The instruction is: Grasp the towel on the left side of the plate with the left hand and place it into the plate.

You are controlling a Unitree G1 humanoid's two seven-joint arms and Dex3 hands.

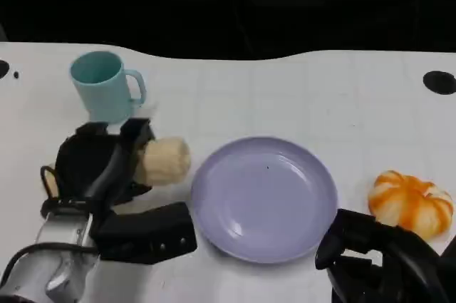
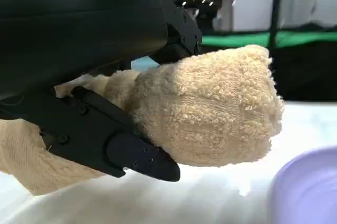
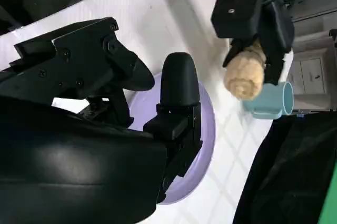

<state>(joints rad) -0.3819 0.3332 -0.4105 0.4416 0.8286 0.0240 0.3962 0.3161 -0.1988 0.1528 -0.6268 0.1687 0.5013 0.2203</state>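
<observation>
A rolled beige towel (image 1: pixel 165 161) is held up just left of the lavender plate (image 1: pixel 263 199) above the white table. My left hand (image 1: pixel 100 164) grips it, fingers closed around the roll, whose free end sticks out toward the plate. In the left wrist view the towel (image 2: pixel 210 113) sits between black fingers (image 2: pixel 105 134), with the plate's rim (image 2: pixel 305 187) beside it. The right wrist view shows the held towel (image 3: pixel 245 74) under my left hand (image 3: pixel 255 13), beyond the plate (image 3: pixel 205 124). My right hand (image 1: pixel 377 257) hovers over the table's front right, holding nothing, fingers apart.
A light blue mug (image 1: pixel 107 85) stands behind my left hand. An orange and white pumpkin-shaped object (image 1: pixel 412 202) sits right of the plate, close to my right hand. The table's dark far edge runs along the back.
</observation>
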